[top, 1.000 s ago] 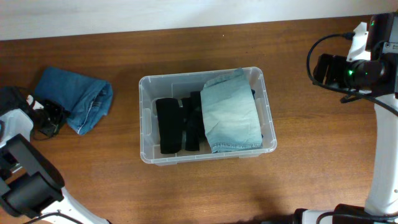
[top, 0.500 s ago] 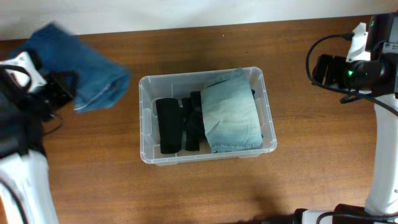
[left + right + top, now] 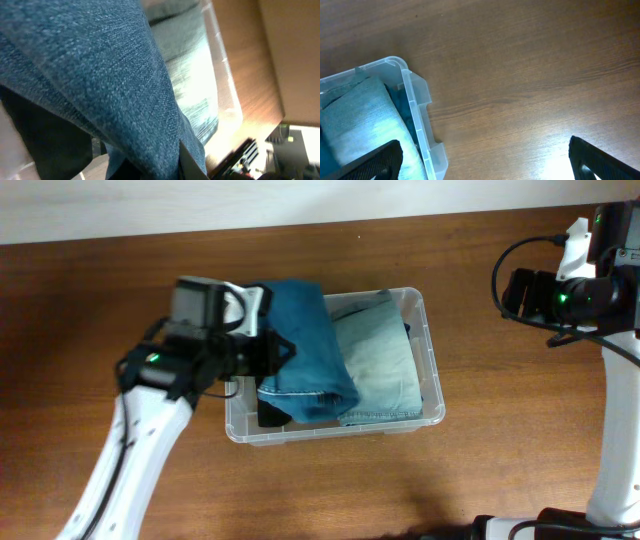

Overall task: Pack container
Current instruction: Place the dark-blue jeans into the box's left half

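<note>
The brown wooden bench (image 3: 500, 440) is the biggest thing here; its top is smooth, with fine wood grain; a pale wall (image 3: 200, 200) runs along its far edge, and no more of the room shows.

The clear plastic container (image 3: 432, 360), a long box with round corners, sits about in the middle of the bench, well away from every corner.

Inside it, a folded light blue denim cloth (image 3: 385, 370) fills the end nearest the right edge of the bench; a folded black cloth (image 3: 35, 140) lies at the other end, mostly hidden from above.

A folded dark blue denim cloth (image 3: 300, 330) hangs over the left half of the container, above the black cloth; I cannot tell if it touches what is under it.

The left claw (image 3: 278, 352) is closed on the dark blue denim cloth at its side; its fingers are mostly buried in the folds. The right claw (image 3: 485, 172) is up near the far right corner of the bench; its two fingers are spread wide, with nothing between them but bare wood below.

I think the packing is nearly done; at least three cloths are in; another is over the box and has to be lowered and let go; the pictures show no other cloth to pack.
</note>
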Motion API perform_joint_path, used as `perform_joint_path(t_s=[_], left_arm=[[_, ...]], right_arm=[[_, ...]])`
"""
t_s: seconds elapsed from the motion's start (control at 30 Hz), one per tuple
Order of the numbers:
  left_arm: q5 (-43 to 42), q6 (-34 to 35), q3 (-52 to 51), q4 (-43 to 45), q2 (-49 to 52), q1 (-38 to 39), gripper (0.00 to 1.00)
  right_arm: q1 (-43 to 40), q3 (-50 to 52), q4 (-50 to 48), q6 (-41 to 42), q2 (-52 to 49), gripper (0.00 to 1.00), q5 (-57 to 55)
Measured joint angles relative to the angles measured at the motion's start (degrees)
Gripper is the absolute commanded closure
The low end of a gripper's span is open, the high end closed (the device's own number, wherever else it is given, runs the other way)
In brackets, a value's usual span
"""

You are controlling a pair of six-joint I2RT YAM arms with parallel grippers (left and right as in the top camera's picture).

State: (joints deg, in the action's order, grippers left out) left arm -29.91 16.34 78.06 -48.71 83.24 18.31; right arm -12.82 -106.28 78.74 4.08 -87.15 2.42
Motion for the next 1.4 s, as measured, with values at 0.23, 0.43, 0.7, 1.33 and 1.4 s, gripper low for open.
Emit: perform_joint_path(t_s=[0.23,0.43,0.7,1.33,1.4], left_arm=[[12.87,-2.34,0.26,-6.67,8.15,0.68,0.57],[24.26,-3.58,0.79,-6.93,9.07,-0.85,0.13],[29.11,-8.00,12.52,-0.31,5.31,-1.73,0.96],[21.27,-8.85,16.55,-1.09,32.68,6.23,0.99],[21.29,-9.29,17.88,-4.59,31.76,6.21,0.99]], right_arm=[[0.00,0.00,-0.02,-0.02,0.00,0.02,0.00],[0.00,0.00,-0.04,0.00,0.00,0.01,0.00],[0.00,0.00,-0.02,0.02,0.00,0.01,0.00],[0.33,0.00,0.33,-1.81,0.00,0.00,2.51],[1.70,0.00,0.15,-3.37,0.00,0.02,3.15]])
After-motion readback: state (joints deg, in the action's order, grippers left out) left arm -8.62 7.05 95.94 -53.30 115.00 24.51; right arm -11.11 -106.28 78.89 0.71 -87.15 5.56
